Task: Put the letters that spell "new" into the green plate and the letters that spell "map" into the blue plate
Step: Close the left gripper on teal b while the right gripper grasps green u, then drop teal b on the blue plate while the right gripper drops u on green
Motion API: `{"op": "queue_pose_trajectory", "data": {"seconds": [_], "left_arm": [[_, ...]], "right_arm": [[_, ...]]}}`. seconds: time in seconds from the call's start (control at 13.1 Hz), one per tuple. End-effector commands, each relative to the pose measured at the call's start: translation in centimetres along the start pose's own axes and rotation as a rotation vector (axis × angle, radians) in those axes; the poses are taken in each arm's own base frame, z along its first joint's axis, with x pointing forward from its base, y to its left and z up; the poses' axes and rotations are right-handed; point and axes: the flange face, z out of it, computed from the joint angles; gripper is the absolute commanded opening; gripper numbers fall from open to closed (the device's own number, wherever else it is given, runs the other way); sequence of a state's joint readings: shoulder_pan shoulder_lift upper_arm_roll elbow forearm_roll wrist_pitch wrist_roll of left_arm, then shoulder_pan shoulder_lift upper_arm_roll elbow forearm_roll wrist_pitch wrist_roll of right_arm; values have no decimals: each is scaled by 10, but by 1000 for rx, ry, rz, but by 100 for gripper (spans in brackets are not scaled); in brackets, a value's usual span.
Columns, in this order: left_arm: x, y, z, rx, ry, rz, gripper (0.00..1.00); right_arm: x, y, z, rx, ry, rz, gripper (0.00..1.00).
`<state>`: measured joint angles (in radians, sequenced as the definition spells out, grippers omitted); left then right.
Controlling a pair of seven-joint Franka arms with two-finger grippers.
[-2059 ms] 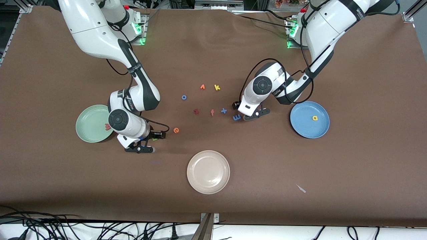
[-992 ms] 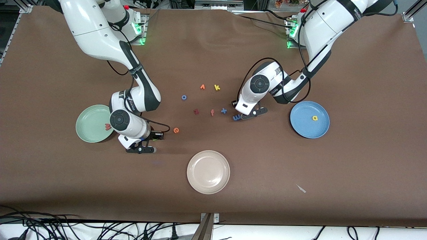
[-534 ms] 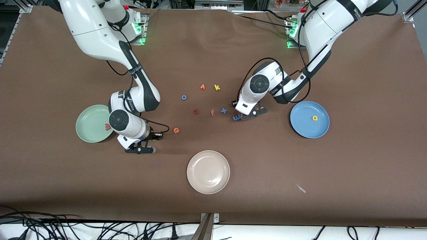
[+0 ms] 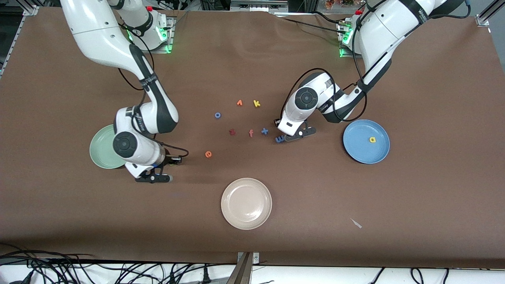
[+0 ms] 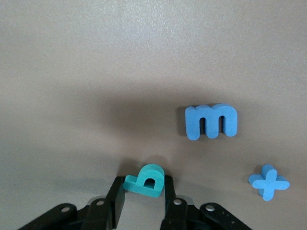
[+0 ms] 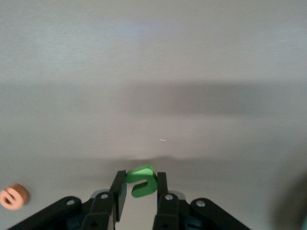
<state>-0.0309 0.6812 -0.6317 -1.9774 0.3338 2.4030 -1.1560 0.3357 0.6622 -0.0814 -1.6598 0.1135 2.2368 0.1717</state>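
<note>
Starting with the front view, the green plate [image 4: 100, 152] sits toward nine o'clock on the counter and the blue plate [image 4: 357, 148] toward three o'clock, the yellow a [image 4: 372, 139] already lying in the blue one. The right claw [image 4: 178, 159] hangs low over bare counter just off the green plate's four o'clock rim, and the orange e [image 4: 208, 154] lies apart from it toward three o'clock. The left claw [image 4: 277, 122] is down by the blue m [image 4: 280, 139], which lies at about four o'clock from the blue plus sign [image 4: 264, 131]. The right arm covers part of the green plate, so the w cannot be made out. In the left wrist view, the left claw [image 5: 143, 188] is pinching the teal p [image 5: 145, 182] between its pads, with the m [image 5: 211, 121] and the plus sign [image 5: 269, 181] loose on the counter nearby. In the right wrist view, the right claw [image 6: 139, 184] is pressed onto the green n [image 6: 141, 181], and the e [image 6: 13, 197] shows at the edge. Both arms look to be at the grasp-and-carry step. Next, the n needs carrying over the green plate's raised rim and releasing inside. The p needs lifting clear without nudging the m, then moving to the blue plate. The e and m would remain.
</note>
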Motion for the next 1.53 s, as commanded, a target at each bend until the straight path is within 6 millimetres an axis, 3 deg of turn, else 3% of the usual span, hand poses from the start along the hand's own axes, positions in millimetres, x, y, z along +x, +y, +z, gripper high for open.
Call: {"op": "queue_pose_trajectory", "data": {"seconds": [0.0,0.15,0.31,0.46,0.61,0.69,0.76,0.84,0.92,1.07,1.3,1.37,1.45], "left_arm": [[22,-3,-13,1,46,-12,28],[34,-4,-50,7,51,11,28],[52,-21,-95,14,-4,42,28],[77,-66,-142,11,-81,105,28],[111,-131,-160,29,-146,167,28],[126,-158,-159,35,-166,207,28],[142,-185,-155,32,-172,231,28],[156,-209,-148,35,-177,243,28],[169,-229,-134,63,-180,262,28],[183,-251,-99,103,-203,274,28],[194,-268,-63,142,-215,290,31],[195,-268,-62,141,-215,291,42],[195,-267,-63,140,-212,292,84]], "right_arm": [[-34,43,-20,-11,-7,-73,10],[-59,73,-24,-16,10,-113,10],[-79,103,-31,-19,11,-147,10],[-86,142,-29,-32,-2,-196,10],[-84,177,-13,-50,-18,-217,10],[-83,191,-8,-56,-18,-200,12],[-82,197,-3,-58,-25,-200,25],[-80,196,-5,-55,-23,-185,75],[-77,195,-8,-50,-20,-178,100],[-67,185,-21,-46,-15,-138,100],[-57,132,-35,-27,-32,-35,100],[-56,112,-35,-17,-23,-8,100],[-55,95,-35,-10,-17,22,100]]}}
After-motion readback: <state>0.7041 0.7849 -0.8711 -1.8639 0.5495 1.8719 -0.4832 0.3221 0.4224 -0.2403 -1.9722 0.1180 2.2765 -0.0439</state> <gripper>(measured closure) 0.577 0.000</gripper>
